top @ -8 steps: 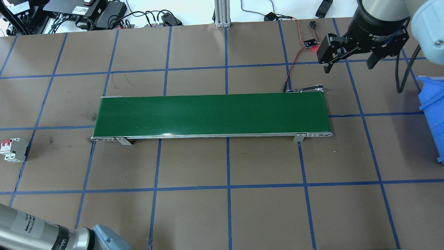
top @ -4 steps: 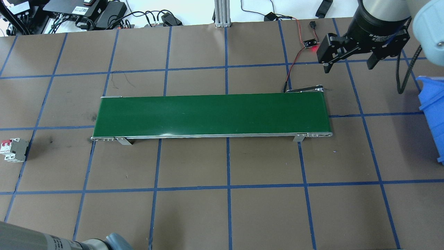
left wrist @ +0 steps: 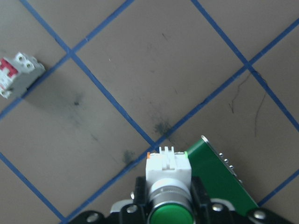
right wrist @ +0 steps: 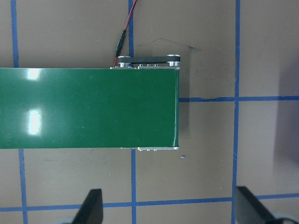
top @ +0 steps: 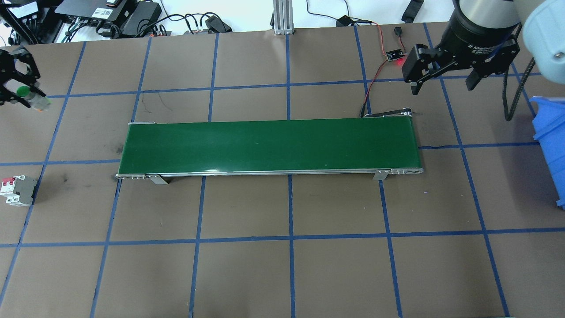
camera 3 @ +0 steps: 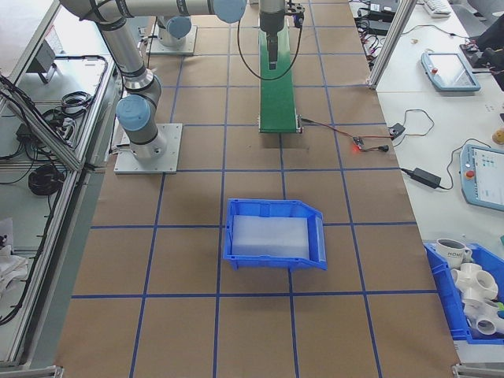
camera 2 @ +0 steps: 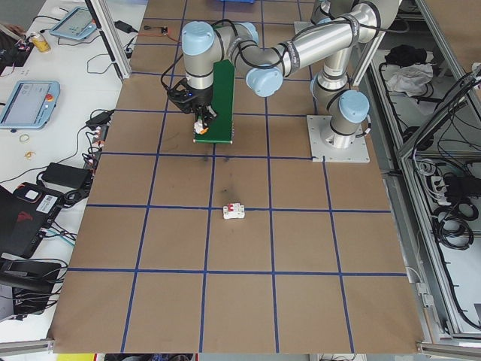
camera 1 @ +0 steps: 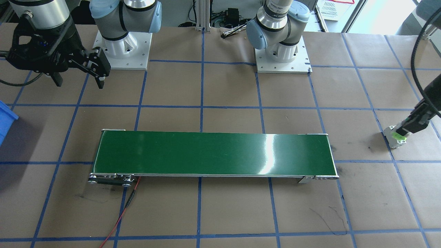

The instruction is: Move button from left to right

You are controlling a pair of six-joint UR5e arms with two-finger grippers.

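The button (top: 23, 92), dark-green cap on a white body, hangs above the table at the far left with my left gripper (top: 24, 95) shut on it. The left wrist view shows the button (left wrist: 168, 175) clamped between the fingers, with the left end of the green belt (left wrist: 219, 179) just beyond it. From the front, the button (camera 1: 399, 136) is at the right edge. My right gripper (top: 442, 87) hovers open and empty beyond the right end of the belt (top: 269, 145). Its fingers (right wrist: 91, 207) stand wide apart in the right wrist view.
A white circuit breaker (top: 17, 190) with red levers lies on the table at the left edge, nearer the robot than the button. A blue bin (top: 551, 145) stands at the right edge. A small board with red and black wires (top: 394, 54) sits behind the belt's right end.
My left arm has left the bottom-left corner of the overhead view. The left gripper, holding the button, has come into view at the far left. The right gripper has barely moved.
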